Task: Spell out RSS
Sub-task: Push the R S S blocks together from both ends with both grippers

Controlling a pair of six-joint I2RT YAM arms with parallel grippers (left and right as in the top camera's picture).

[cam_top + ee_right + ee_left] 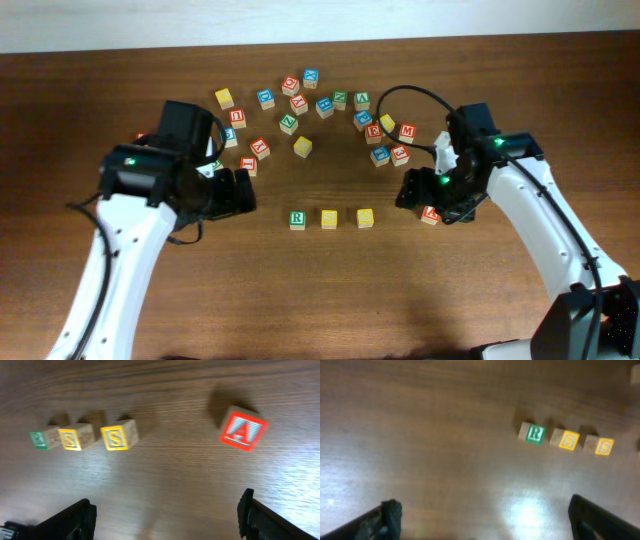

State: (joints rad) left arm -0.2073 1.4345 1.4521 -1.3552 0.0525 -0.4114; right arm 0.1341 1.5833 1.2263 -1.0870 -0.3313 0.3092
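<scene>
A green R block [297, 219], a first S block [329, 218] and a second S block [365, 217], both yellow, are set in a row on the bench [330, 300], near one another but apart. Loose blocks [303, 146] are scattered behind them. The left fingers [390, 516] are spread wide and empty, as are the right fingers [75, 519]. A red A block [243, 430] is seen near the latter.

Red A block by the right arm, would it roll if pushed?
The red A block is a cube, so it would probably slide or pivot, not roll. It looks wooden, likely stiff and light. The glossy table may let it skid.
</scene>
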